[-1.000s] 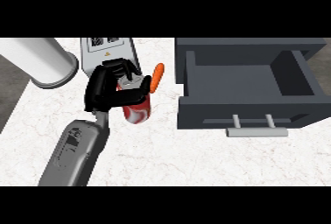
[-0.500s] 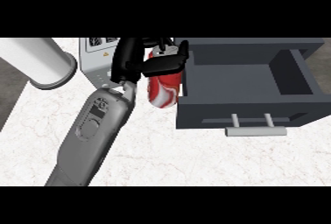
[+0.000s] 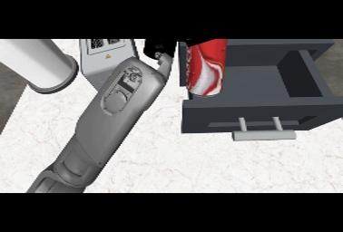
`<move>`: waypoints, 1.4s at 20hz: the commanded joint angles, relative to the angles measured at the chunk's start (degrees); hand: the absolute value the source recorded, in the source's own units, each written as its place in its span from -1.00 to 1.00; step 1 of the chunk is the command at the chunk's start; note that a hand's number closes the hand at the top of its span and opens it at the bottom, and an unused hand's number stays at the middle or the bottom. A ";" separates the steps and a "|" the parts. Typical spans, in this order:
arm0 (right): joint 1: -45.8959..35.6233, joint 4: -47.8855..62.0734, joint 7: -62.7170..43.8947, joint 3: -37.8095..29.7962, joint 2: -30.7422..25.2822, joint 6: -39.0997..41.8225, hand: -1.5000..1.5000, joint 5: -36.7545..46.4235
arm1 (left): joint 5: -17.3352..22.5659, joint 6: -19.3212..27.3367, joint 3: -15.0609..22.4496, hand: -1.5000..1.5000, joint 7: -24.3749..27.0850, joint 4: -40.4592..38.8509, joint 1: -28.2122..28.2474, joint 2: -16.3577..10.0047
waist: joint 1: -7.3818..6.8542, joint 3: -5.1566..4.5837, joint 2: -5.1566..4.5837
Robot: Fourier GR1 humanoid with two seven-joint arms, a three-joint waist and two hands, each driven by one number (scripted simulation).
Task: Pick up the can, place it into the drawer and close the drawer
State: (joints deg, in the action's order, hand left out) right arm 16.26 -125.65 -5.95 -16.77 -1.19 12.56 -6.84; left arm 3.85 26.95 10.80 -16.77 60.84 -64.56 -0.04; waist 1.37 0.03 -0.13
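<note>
Bearing the drawer (image 3: 221,118), white marbled counter (image 3: 201,167)

The black left hand (image 3: 159,45) tops a mid-grey forearm (image 3: 114,113) with darker grey insets, and the can (image 3: 204,68) just right of it is red with white swirling bands. Further right of the hand, the drawer (image 3: 305,90) is dark slate grey with a pale grey handle (image 3: 262,135). Left of the hand are a white cylinder (image 3: 36,63) and a light grey panel (image 3: 100,61) with black printing, and below it the counter (image 3: 201,167) is white with faint reddish veins.
</note>
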 commanded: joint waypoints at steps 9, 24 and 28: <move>-0.26 -0.71 -0.63 3.34 0.77 -0.39 -1.00 2.45 | 8.05 2.85 1.07 1.00 3.97 -20.66 -15.96 0.04 | 1.05 0.03 -0.32; -4.97 0.17 -2.41 3.57 0.21 -1.86 -1.00 2.29 | 19.18 5.18 10.61 1.00 12.38 -35.45 -21.76 0.04 | 3.77 0.09 -1.01; -6.85 4.30 -1.04 1.27 -2.01 -0.48 -1.00 0.85 | 20.66 8.57 15.13 1.00 12.56 -35.62 -21.96 0.04 | 4.25 0.16 -1.07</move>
State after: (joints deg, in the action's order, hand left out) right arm 10.85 -122.65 -6.78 -14.30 -1.86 11.48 -4.80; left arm 22.93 33.48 23.04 -5.17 26.55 -85.81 -0.01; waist 4.91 0.15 -1.06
